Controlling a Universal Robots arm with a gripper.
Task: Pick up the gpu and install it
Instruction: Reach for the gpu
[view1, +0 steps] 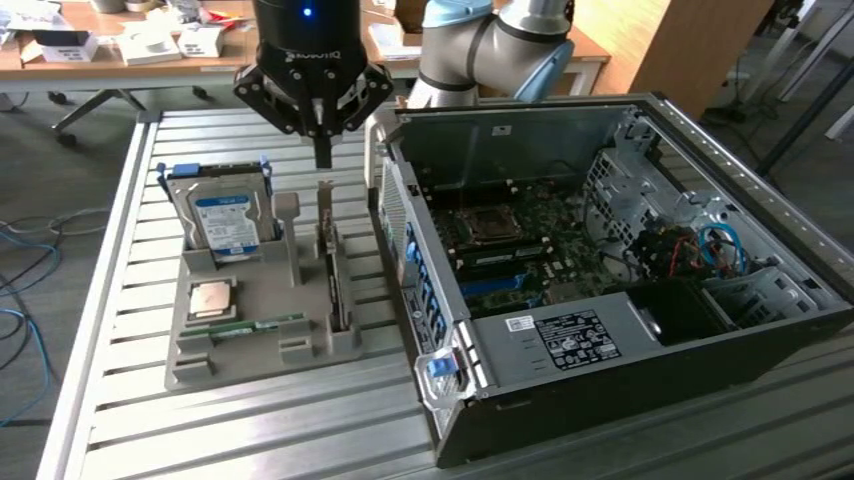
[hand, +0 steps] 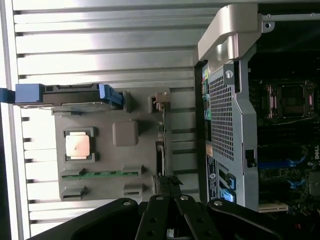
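Your gripper (view1: 322, 160), pinched together on nothing, hung above the gpu (view1: 336, 285) standing in the grey tray (view1: 254, 362) on the slatted metal table (view1: 200, 430); a cluttered wooden desk (view1: 100, 18) stood behind.

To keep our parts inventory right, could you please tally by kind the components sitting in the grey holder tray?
hard drive: 1
processor chip: 1
memory stick: 1
gpu: 1
Total: 4
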